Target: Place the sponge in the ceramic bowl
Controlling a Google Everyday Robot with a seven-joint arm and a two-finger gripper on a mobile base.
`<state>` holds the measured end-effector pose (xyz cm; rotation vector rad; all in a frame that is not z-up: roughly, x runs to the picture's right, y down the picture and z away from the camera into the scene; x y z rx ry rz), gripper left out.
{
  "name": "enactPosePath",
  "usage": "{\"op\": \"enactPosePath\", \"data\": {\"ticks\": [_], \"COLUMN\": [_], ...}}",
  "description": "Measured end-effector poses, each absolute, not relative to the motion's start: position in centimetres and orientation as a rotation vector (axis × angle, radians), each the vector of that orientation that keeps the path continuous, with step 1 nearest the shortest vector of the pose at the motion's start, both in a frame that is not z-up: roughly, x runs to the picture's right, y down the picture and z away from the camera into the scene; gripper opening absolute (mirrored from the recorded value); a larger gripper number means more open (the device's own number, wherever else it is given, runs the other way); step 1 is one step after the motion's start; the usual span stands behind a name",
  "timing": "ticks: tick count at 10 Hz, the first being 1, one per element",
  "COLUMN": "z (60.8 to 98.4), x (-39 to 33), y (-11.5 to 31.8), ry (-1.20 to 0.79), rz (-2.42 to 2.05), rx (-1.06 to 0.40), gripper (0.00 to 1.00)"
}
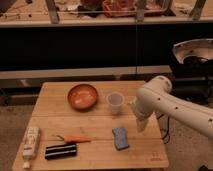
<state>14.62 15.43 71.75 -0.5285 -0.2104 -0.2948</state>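
The light-blue sponge (120,138) lies flat on the wooden table (97,124), near the front right. The orange-brown ceramic bowl (82,96) sits at the back centre-left with nothing showing inside it. My white arm comes in from the right and bends down over the table's right edge. The gripper (141,124) hangs at its lower end, just right of the sponge and slightly behind it. It holds nothing and does not touch the sponge.
A translucent white cup (115,103) stands between the bowl and my arm. A black ridged block (61,151), a thin orange tool (75,139) and a white bottle (30,142) lie along the front left. Dark shelving rises behind the table.
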Motion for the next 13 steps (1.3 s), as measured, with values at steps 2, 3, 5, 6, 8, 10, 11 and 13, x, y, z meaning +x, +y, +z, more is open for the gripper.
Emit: {"op": "enactPosePath", "data": {"ticks": [2,3,5,6,8,10,11,13], "z": [72.1,72.3,72.5,72.6,72.9,73.2,73.2,73.4], "x": [14.3,13.5,12.4,12.3,12.0,11.4,11.4,11.2], "y": [16.1,16.3,16.9,17.1,17.6,18.0,18.2,18.6], "ry": [-0.233,-0.248,-0.282,-0.292,-0.305,-0.325,-0.327,-0.335], "rz": [-0.321,-0.342,-0.41,-0.422,-0.439,-0.518,-0.54,-0.573], "rx": [-0.537,-0.541,-0.545,-0.548,-0.558,-0.559,-0.561,-0.568], "gripper": [0.8,0.8,0.8,0.8,0.8,0.8,0.8,0.8]}}
